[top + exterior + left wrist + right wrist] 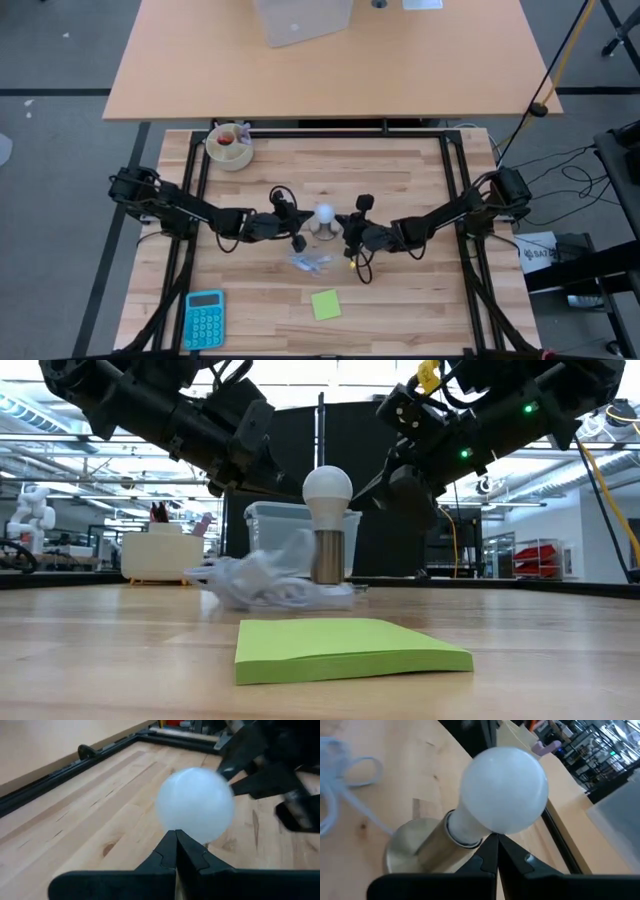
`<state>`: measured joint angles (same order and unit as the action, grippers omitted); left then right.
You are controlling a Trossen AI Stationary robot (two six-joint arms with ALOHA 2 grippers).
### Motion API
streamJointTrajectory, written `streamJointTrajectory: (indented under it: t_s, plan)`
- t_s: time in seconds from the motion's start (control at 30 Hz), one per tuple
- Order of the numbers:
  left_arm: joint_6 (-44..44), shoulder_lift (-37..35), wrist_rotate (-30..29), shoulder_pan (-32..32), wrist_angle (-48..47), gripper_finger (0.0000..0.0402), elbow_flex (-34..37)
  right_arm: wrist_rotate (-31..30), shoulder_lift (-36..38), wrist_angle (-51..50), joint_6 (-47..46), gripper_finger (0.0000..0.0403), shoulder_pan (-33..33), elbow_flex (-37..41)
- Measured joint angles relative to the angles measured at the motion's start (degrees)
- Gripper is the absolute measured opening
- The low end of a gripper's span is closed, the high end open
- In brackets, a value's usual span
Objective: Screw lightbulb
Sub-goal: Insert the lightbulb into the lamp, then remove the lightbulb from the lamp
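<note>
Both grippers closed and empty, flanking the lightbulb standing in its socket at mid-table.

The left gripper (176, 851) has its fingers pressed together, holding nothing, with its tips just short of the lightbulb (196, 805); the right gripper (496, 854) is likewise pinched closed and empty, close beside the bulb's globe from the opposite side. The lightbulb (324, 214) stands upright in a brass-coloured socket (417, 854) on the wooden table (400, 170). A coiled white cable (309, 262) lies just in front of the socket, a green sticky-note pad (325, 304) and blue calculator (204, 319) lie nearer the front edge, and a bowl (230, 147) sits at the back left.
</note>
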<state>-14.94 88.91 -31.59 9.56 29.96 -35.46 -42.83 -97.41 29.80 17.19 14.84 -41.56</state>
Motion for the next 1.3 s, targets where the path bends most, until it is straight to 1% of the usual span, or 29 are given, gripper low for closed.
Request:
streamJointTrajectory:
  t_s: [0.3,0.53,0.57,0.7,0.8,0.87,1.0,1.17,1.3]
  plan:
    - [0.02,0.15,-0.64,0.04,-0.99,0.0001,0.00,0.39,0.00,-0.06,0.00,0.0000,1.58,-0.07]
    - [-0.16,0.10,-0.36,1.01,-2.28,0.0001,0.00,-0.12,0.00,-3.38,-0.56,0.0000,2.99,-0.09]
    - [-0.17,0.10,0.01,1.14,-3.06,0.0001,0.00,-0.13,0.00,-3.88,-0.93,0.0000,3.21,-0.09]
    - [0.37,0.10,4.67,1.22,-6.33,0.0001,0.00,-0.21,0.00,-5.34,-2.56,0.0000,4.00,-0.09]
    - [0.45,1.00,4.27,1.22,-7.10,0.0005,0.00,-0.25,0.00,-5.37,-2.97,0.0000,4.08,-0.09]
    - [0.45,2.62,4.22,1.22,-7.06,0.0018,0.00,-0.35,0.00,-5.38,-3.30,0.0000,4.08,-0.09]
    - [0.18,7.36,4.51,1.22,-5.28,0.0060,0.02,-0.61,0.00,-5.40,-4.44,0.0000,4.06,-0.09]
    - [0.02,12.87,4.65,1.22,2.56,0.0123,0.02,-0.64,0.00,-5.51,-4.77,0.0000,4.08,-0.09]
    - [-0.01,14.31,4.68,0.74,6.11,0.0173,0.02,-0.64,0.00,-5.77,-5.61,0.0000,4.03,-0.09]
